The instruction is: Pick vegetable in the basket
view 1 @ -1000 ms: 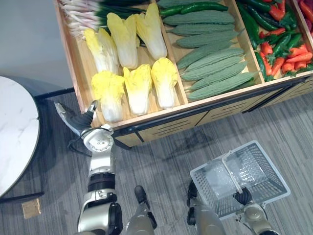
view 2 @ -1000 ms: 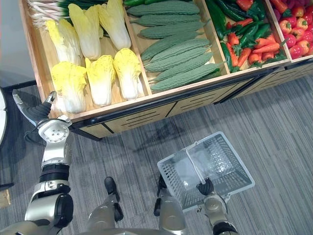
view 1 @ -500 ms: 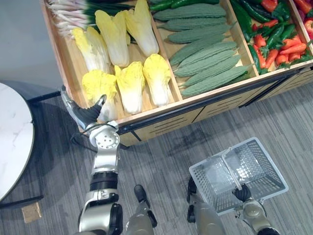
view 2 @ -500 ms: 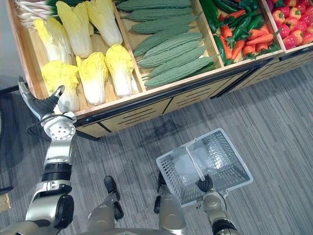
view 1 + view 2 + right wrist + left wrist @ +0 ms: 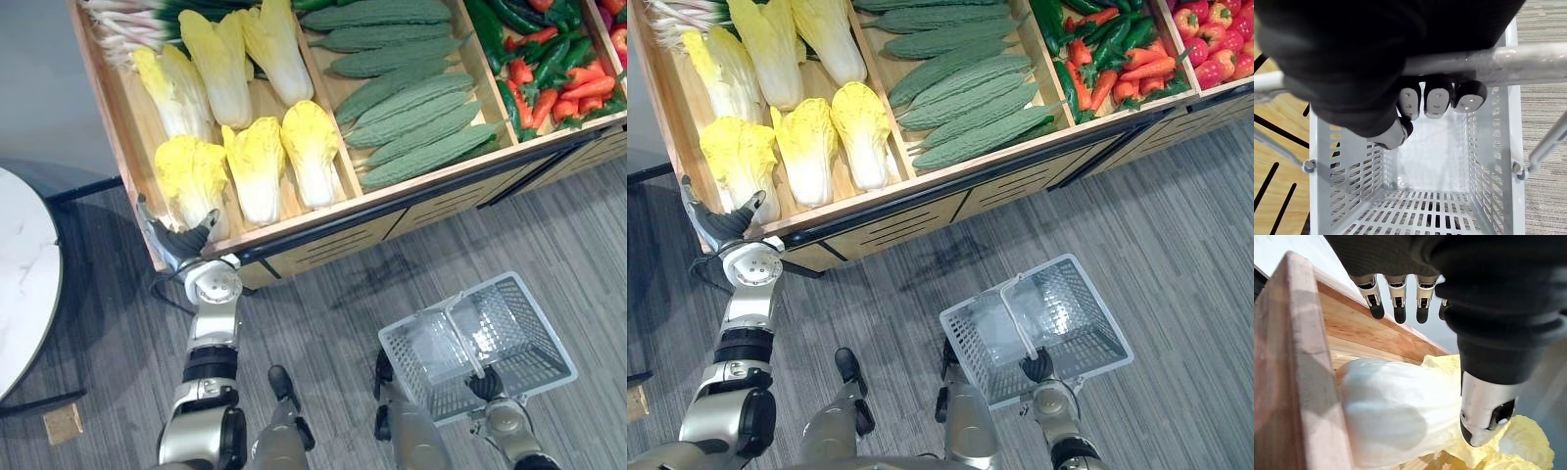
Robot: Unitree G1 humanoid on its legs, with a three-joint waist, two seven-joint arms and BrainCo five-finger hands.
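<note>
Hovering open-fingered at light wooden crate's (image 5: 108,110) near-left rim, left hand (image 5: 182,244) flanks yellow leafy cabbage (image 5: 191,179); right hand (image 5: 1426,99) clasps grey plastic basket's (image 5: 416,382) handle (image 5: 1537,58).

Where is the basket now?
Lower right in the eye views: the basket is held by its handle in the right hand, before the wooden stand.

- The left hand (image 5: 1469,289) hangs over a wooden crate (image 5: 1295,357), its fingers (image 5: 1399,303) straight and spread apart from the thumb (image 5: 1484,413).
- A cabbage (image 5: 1396,416) lies in the crate, white base against the wooden wall at its nine o'clock.
- Its yellow leaves fan out towards four o'clock, past the thumb.
</note>
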